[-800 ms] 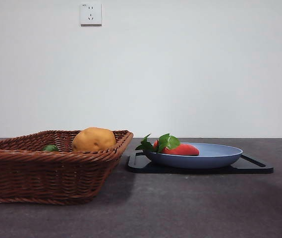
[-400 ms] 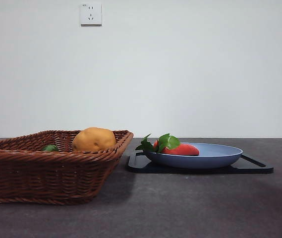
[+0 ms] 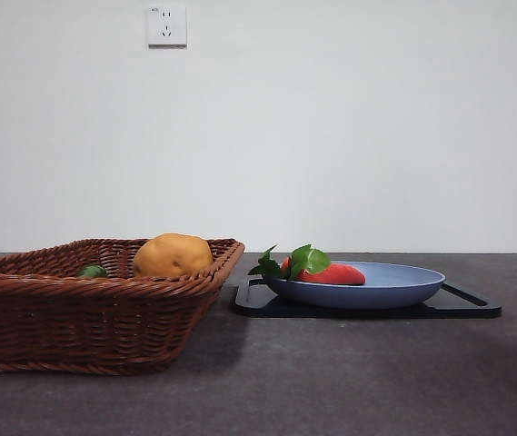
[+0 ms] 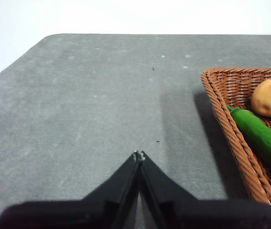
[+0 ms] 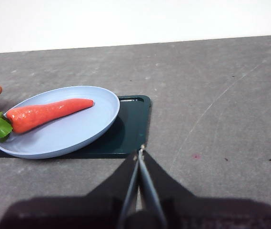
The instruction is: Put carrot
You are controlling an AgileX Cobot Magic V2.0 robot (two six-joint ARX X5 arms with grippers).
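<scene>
A red-orange toy carrot lay on its side in a blue plate that sat on a dark tray at about 3 o'clock from a wicker basket on the grey table; its green leaves hung over the plate rim nearest the basket, its thin tip toward the plate's centre. In the basket rested a round orange-brown lump and a long green vegetable. Neither arm showed in the front view; the left gripper hovered over bare table beside the basket, jaws pressed together and holding nothing; the right gripper hung just short of the tray's edge, the carrot at roughly 10 o'clock from its tip, jaws likewise closed and empty (both would have to open before any grasp). The carrot looked light, rigid and smooth, likely somewhat slick, and unlikely to break; the thick stretch of the body just behind the leaves seemed the surest hold, since the taper could let the jaws slide toward the tip and the leaves appeared too flimsy to grip.
</scene>
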